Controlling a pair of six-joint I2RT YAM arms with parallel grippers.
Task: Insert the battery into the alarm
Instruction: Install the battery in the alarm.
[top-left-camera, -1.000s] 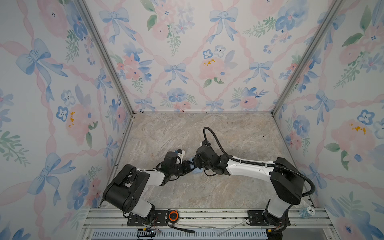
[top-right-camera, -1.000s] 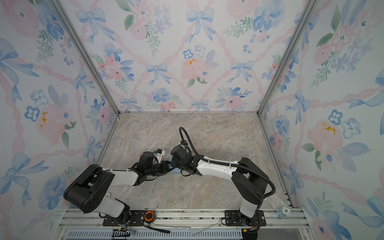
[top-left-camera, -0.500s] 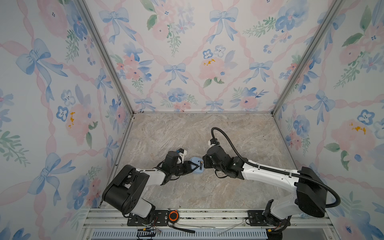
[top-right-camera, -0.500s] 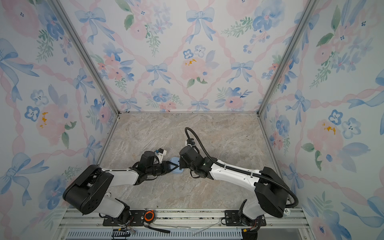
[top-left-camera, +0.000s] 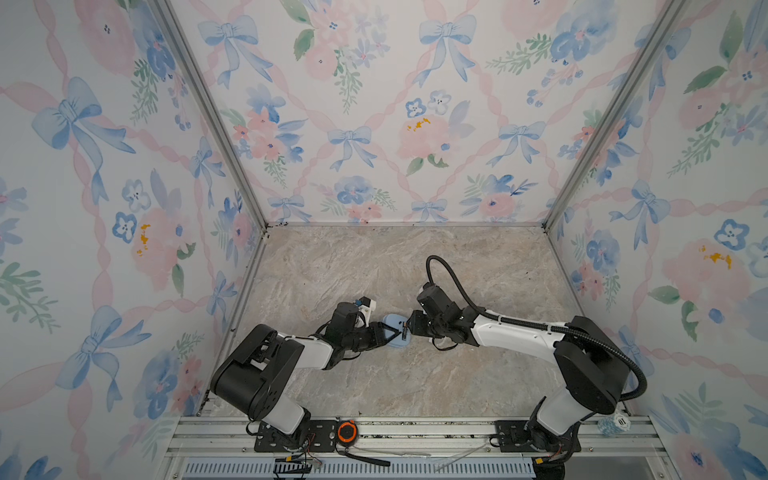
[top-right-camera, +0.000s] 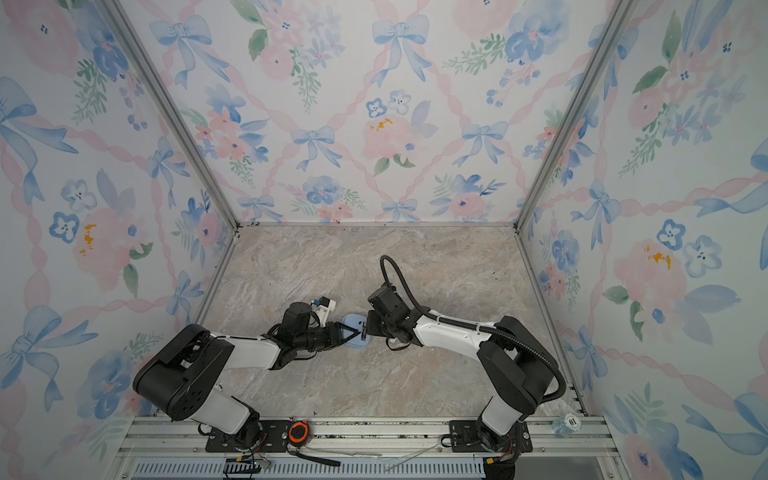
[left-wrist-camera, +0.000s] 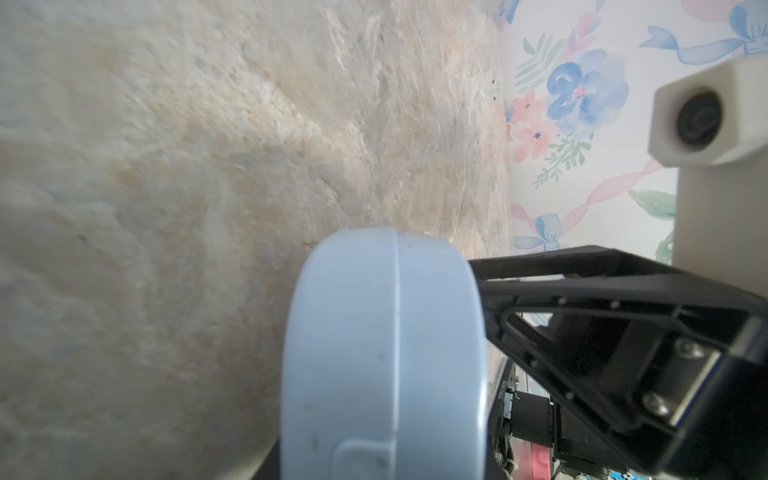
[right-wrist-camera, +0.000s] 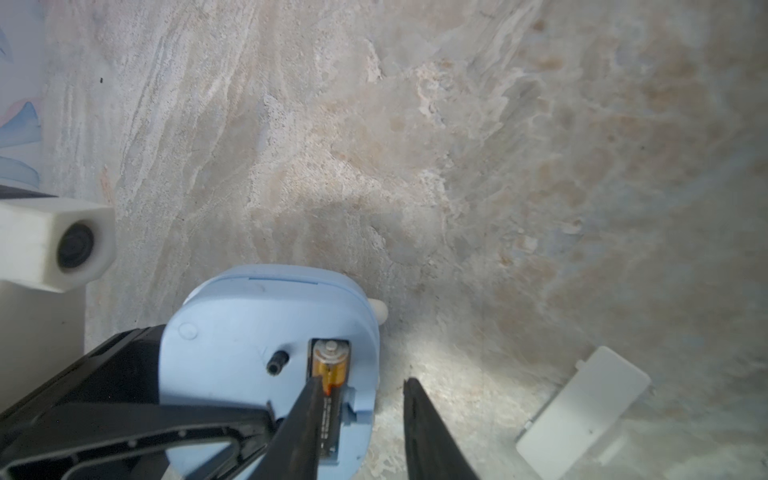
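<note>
The alarm is a pale-blue clock held tilted, with its plain back mostly up, towards my right wrist camera. It shows in both top views between the two arms. My left gripper is shut on the alarm, whose blue rim fills the left wrist view. The battery, with its copper-orange end showing, lies in the slot in the alarm's back. My right gripper is open. One of its fingers lies over the battery and the other hangs beside the alarm's edge.
A small white plastic cover lies on the marble floor close to my right gripper. Floral walls enclose the floor on three sides. An orange-and-black round object and a blue-white roll sit on the front rail.
My right arm has drawn back to the right, uncovering the alarm it was pressed over. Its jaws closed somewhat, then parted again. The left gripper and alarm stayed put.
</note>
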